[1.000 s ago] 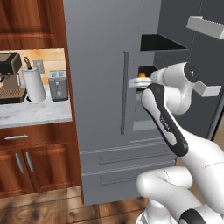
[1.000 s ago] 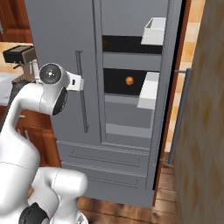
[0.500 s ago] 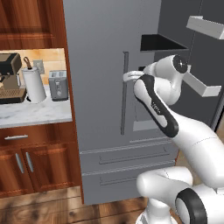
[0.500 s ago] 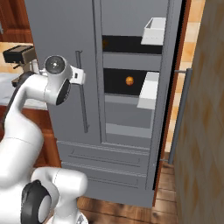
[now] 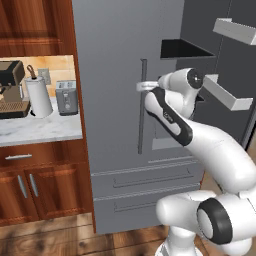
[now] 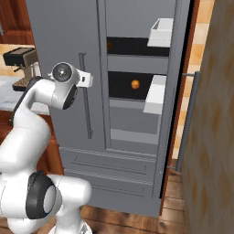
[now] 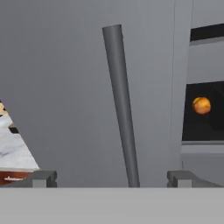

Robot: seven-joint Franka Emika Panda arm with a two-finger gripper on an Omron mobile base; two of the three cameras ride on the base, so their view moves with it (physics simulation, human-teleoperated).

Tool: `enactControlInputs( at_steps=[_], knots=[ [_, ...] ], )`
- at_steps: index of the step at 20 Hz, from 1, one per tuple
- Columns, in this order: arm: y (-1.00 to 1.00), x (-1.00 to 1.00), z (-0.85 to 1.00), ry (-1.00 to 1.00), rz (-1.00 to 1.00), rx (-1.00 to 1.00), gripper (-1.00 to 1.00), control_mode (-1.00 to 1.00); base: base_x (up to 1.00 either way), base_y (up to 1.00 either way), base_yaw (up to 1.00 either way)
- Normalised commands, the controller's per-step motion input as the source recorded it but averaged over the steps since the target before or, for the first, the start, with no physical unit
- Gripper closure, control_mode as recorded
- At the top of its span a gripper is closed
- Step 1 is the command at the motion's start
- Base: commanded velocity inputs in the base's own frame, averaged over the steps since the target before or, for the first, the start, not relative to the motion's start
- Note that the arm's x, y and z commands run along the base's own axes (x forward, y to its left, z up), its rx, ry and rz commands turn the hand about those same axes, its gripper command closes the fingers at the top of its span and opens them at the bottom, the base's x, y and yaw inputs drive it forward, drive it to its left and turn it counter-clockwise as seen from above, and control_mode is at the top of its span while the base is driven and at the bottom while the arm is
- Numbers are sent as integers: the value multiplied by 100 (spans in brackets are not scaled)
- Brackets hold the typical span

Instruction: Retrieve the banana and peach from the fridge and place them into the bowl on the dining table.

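The grey fridge (image 5: 110, 60) has its left door shut and its right door swung open. On a dark inner shelf lies the round orange peach (image 6: 135, 84), also visible in the hand view as the peach (image 7: 201, 105). A tiny yellowish-brown speck (image 6: 109, 45) sits on the shelf above; it is too small to tell whether it is the banana. My gripper (image 7: 112, 177) is open and empty, close in front of the left door's vertical bar handle (image 7: 122, 113), which runs up between its fingertips. The hand (image 5: 145, 86) hovers at that handle. The bowl and dining table are out of view.
The open right door carries white bins (image 6: 155, 93) that jut out to the right of the shelves. Left of the fridge, a wall counter (image 5: 35, 130) holds a coffee machine (image 5: 10, 87), a paper roll (image 5: 39, 97) and a toaster (image 5: 66, 97). A wooden panel (image 6: 210, 137) stands at the right.
The arm has lifted its elbow and the hand has moved slightly forward, closer to the shut door's handle. The jaws stay wide apart.
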Motion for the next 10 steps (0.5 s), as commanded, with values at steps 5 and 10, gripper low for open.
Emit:
enactControlInputs(
  at_steps=[5, 10],
  knots=[
    [0, 64, -1, 0, -2, 0, -100, -100, 0, 0, 0],
    [0, 68, -11, 0, -1, 0, -100, -100, 0, 0, 0]
  ],
)
